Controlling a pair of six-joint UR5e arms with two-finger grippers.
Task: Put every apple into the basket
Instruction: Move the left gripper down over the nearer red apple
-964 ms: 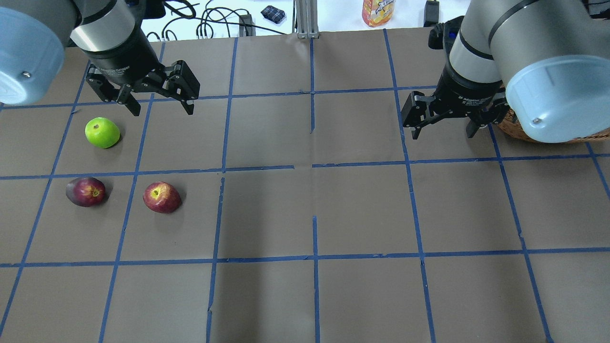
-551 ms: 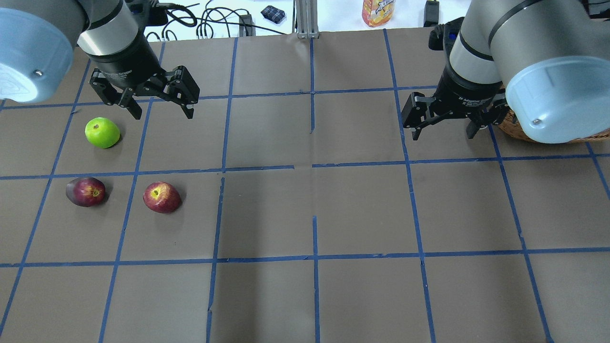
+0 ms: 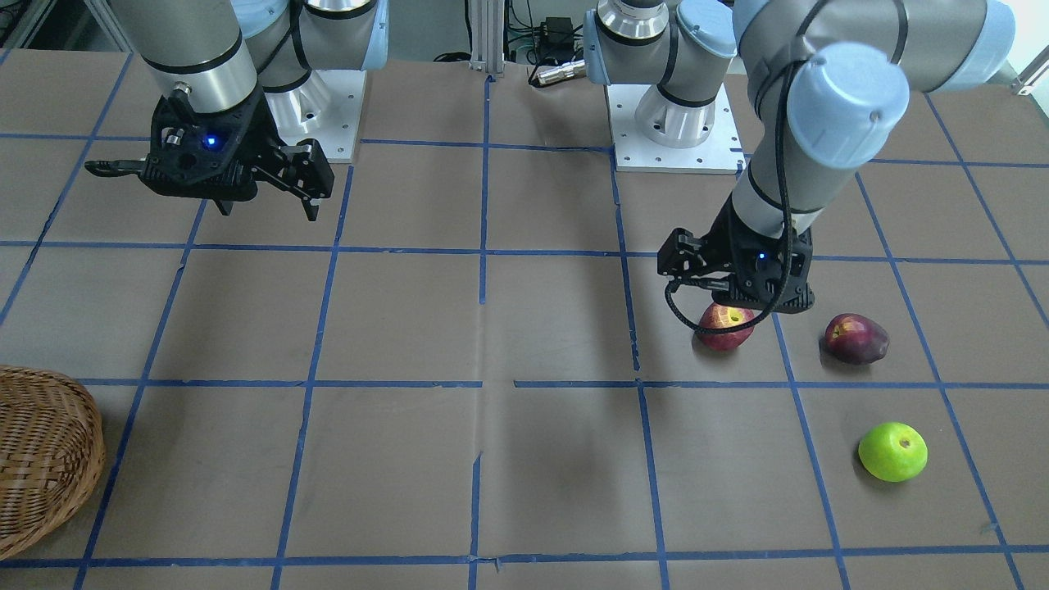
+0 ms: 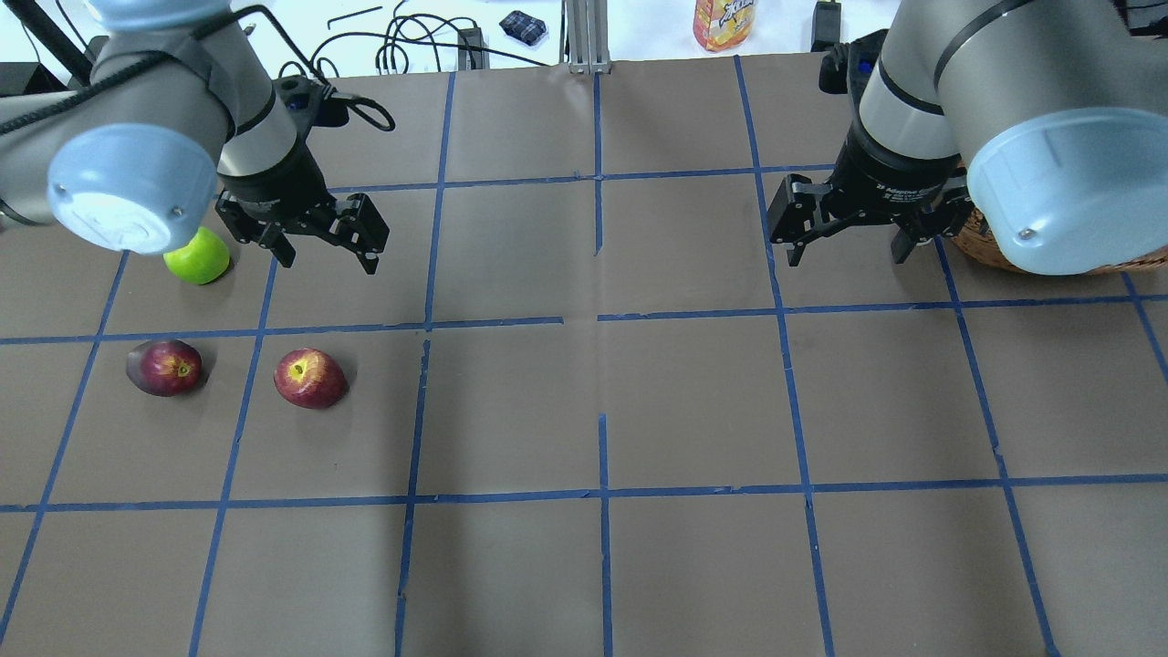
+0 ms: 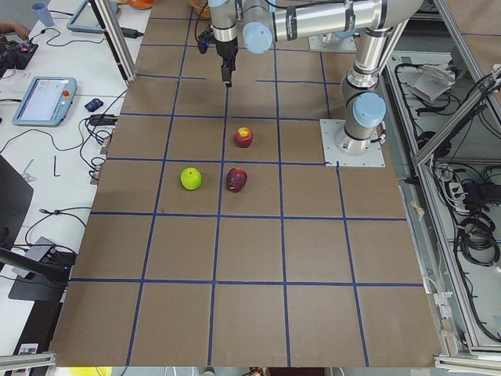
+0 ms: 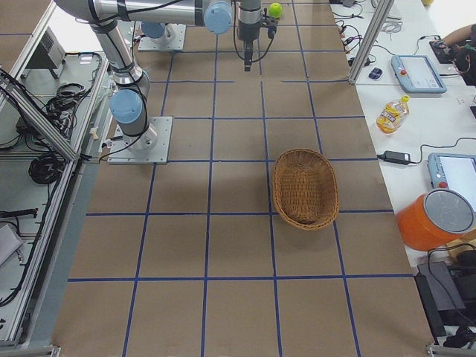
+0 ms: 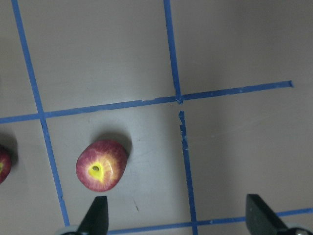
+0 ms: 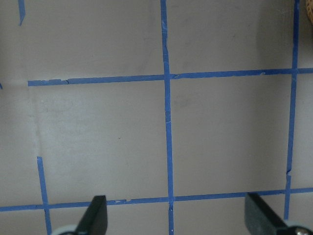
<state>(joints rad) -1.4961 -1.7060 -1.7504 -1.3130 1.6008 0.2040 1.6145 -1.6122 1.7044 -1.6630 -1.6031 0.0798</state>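
— So, which arm is nearer the red apple (image 4: 310, 378)?
— Left fingers (image 4: 367, 248), spread wide and empty. The apple lies just below them at the overhead frame's left; the basket (image 6: 279, 186) sits at its right edge.

Table top (image 4: 693, 401): covered in brown paper, slightly wrinkled at the seams.
Tape lines (image 4: 602, 456): blue, laid as a grid of large squares, with short breaks near the middle.
Bottle (image 4: 724, 23): orange and yellow label, on the white bench beyond the far edge.
Pouch (image 4: 523, 26): small, dark, checked, left of the bottle on the same bench.
Cables (image 4: 401, 41): black, looped, left of the pouch.
Frame post (image 4: 584, 36): aluminium, at the middle of the far edge.
Pendant (image 5: 43, 100): grey tablet with a light-blue screen, on the bench.
Bucket (image 6: 416, 223): orange, with a round grey top, on the bench.
Adapter (image 6: 396, 157): black brick, between bottle and bucket.
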